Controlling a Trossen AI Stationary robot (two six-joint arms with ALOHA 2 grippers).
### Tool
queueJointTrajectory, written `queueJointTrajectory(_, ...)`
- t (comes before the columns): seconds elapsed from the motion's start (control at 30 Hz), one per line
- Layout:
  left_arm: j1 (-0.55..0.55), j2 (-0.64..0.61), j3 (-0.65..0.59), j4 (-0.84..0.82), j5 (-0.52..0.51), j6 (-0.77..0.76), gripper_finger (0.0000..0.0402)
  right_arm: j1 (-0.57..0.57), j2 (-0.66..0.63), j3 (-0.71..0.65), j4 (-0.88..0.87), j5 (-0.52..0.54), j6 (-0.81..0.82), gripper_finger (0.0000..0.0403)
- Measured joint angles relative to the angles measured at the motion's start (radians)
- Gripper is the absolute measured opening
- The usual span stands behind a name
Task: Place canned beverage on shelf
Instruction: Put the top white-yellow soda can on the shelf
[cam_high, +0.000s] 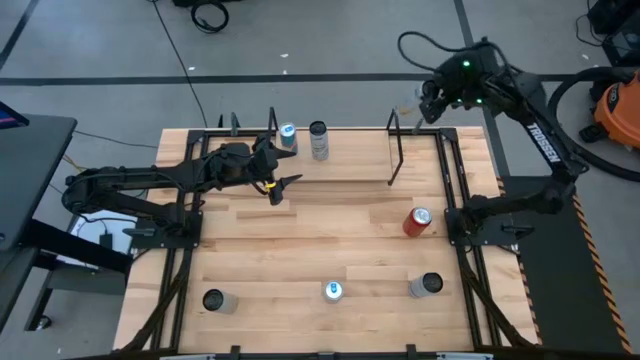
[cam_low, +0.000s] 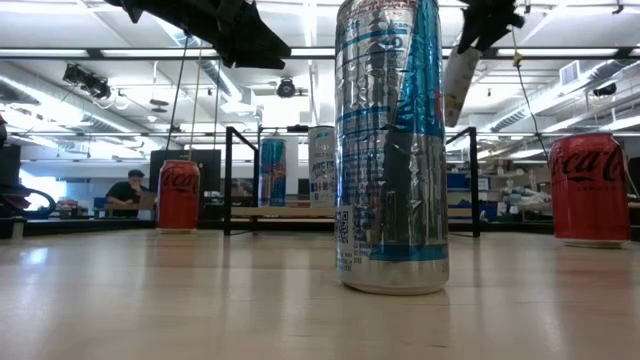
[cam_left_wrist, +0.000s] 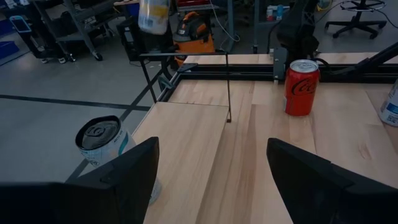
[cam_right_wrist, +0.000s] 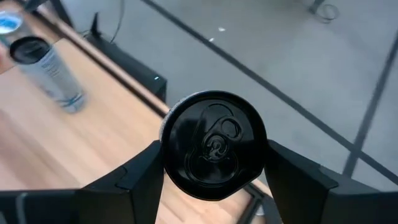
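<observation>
The light wood shelf (cam_high: 330, 160) with black rod uprights stands at the table's far side. Two tall cans stand upright on it, one blue-topped (cam_high: 288, 135) and one silver with a dark top (cam_high: 318, 140). My right gripper (cam_high: 432, 100) is high above the table's far right corner, shut on a black-topped can (cam_right_wrist: 214, 143); that can also shows in the low view (cam_low: 458, 82). My left gripper (cam_high: 280, 186) hovers open and empty at the shelf's near left edge, and the silver can (cam_left_wrist: 102, 143) shows beside its finger in the left wrist view. My right gripper pinches the can between its two fingers (cam_right_wrist: 143, 177), one on each side of the can's wall just below the top rim (cam_right_wrist: 164, 132). The can is lifted clear of everything. In the low view it hangs tilted below the gripper.
A red can (cam_high: 417, 221) stands at mid right of the table. Three more cans stand near the front edge (cam_high: 215, 300), (cam_high: 333, 291), (cam_high: 427, 286). The shelf's right half (cam_high: 365, 160) is bare wood. A person sits in the room behind (cam_low: 128, 192).
</observation>
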Motion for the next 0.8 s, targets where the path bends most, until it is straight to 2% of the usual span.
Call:
queueJointTrajectory(0.17, 0.000, 0.000, 0.000, 0.000, 0.000, 0.000, 0.0299, 0.076, 0.057, 0.000, 0.033, -0.034, 0.025, 0.0248)
queueJointTrajectory(0.53, 0.000, 0.000, 0.000, 0.000, 0.000, -0.002, 0.0299, 0.227, 0.207, 0.000, 0.099, -0.028, 0.043, 0.0248)
queueJointTrajectory(0.8, 0.000, 0.000, 0.000, 0.000, 0.000, -0.026, 0.0299, 0.279, 0.311, 0.000, 0.137, -0.011, 0.045, 0.0248)
